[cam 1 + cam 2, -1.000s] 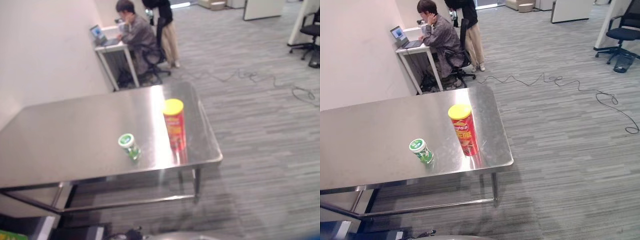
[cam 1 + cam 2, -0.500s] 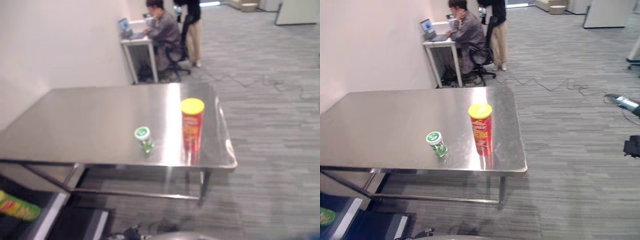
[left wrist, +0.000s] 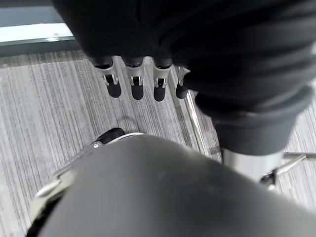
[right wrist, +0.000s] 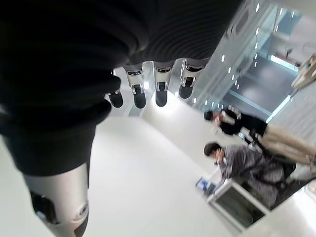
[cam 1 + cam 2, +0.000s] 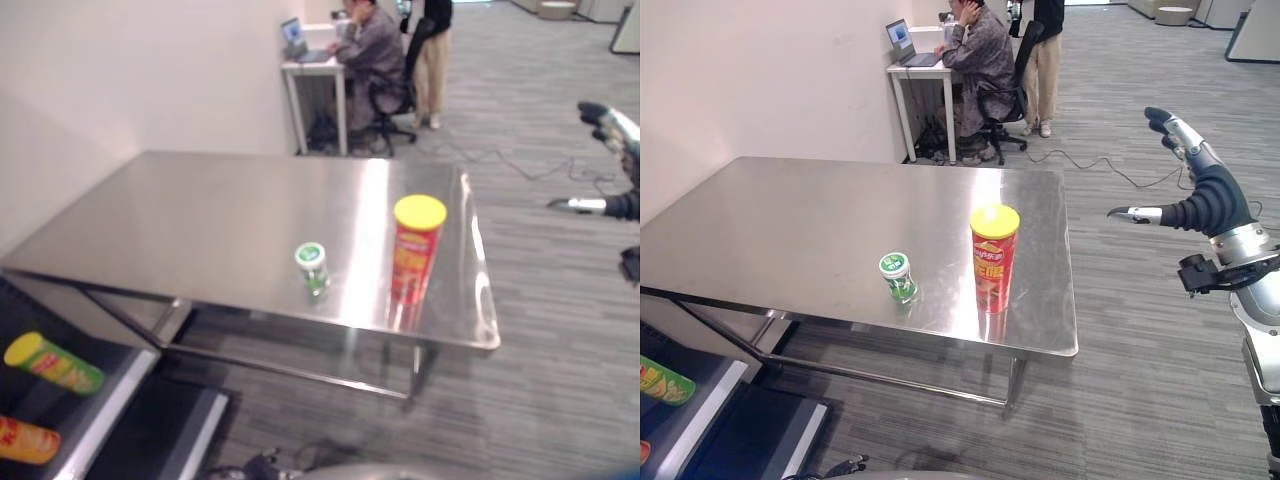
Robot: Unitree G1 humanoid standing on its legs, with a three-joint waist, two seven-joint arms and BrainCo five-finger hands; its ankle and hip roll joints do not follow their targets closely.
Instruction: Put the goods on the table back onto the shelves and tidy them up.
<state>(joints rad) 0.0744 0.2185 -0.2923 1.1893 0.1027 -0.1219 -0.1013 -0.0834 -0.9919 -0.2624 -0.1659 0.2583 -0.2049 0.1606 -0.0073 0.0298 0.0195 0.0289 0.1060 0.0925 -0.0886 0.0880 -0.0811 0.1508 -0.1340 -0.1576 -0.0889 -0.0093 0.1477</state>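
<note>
Steel table point(image 5: 790, 230) fills centre-left of head views. Lower left: shelf point(image 5: 110, 400) w/ green can point(image 5: 55, 362) and orange can point(image 5: 28, 440) lying on it. Green cup point(image 5: 898, 277) upright mid-table, close to front edge; red can point(image 5: 994, 258) upright just right of it, near right edge, bare steel all round. Right of table: open carpet point(image 5: 1140, 380). Right hand point(image 5: 1200, 190) raised at right edge, fingers wide, empty. Left hand point(image 3: 143, 84) in wrist view, fingers relaxed, empty. Vs 0.5 s ago: camera swung, shelf cans and right hand now in view; goods unmoved.
</note>
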